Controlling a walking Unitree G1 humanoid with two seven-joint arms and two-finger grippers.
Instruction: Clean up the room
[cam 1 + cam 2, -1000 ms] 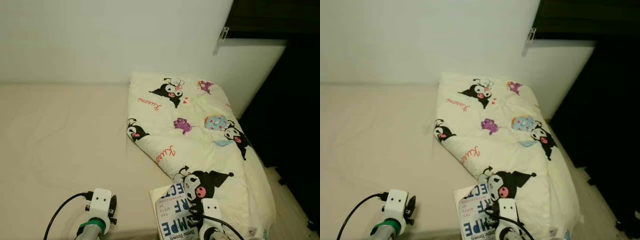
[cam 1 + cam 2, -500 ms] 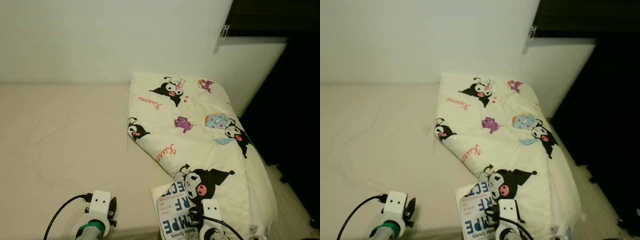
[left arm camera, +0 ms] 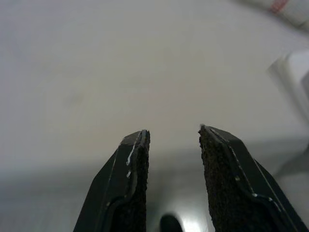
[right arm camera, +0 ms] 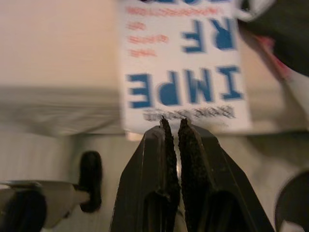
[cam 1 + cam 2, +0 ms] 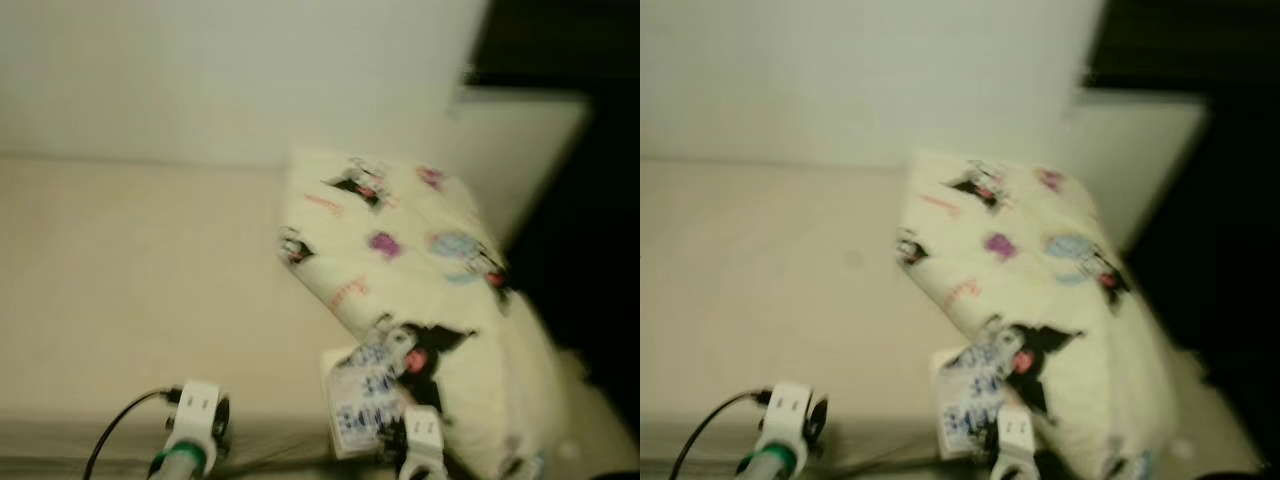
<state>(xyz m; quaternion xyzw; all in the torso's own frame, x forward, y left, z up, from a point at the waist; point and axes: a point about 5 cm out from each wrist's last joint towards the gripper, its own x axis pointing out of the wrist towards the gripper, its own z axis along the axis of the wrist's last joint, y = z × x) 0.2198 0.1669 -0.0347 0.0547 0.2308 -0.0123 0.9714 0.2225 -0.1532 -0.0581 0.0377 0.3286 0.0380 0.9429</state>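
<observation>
A folded cream quilt (image 5: pixel 420 250) with cartoon prints lies on the right side of a bed with a beige sheet (image 5: pixel 130 270). A white book with blue letters (image 5: pixel 362 405) rests at the bed's front edge, its far end tucked under the quilt. In the right wrist view my right gripper (image 4: pixel 174 126) is shut with nothing between its fingers, its tips just at the near edge of the book (image 4: pixel 183 72). My left gripper (image 3: pixel 173 137) is open over the bare sheet near the front edge, to the left of the book. The eye views are blurred.
A white wall runs behind the bed. A dark opening (image 5: pixel 590 200) stands to the right, with light floor (image 5: pixel 600 440) beside the bed's foot. Below the mattress edge, a small black wheel-like part (image 4: pixel 91 181) shows in the right wrist view.
The whole picture has blurred and shifted to the right, and the bed's front edge now shows, so the camera has moved. Quilt and book lie as before.
</observation>
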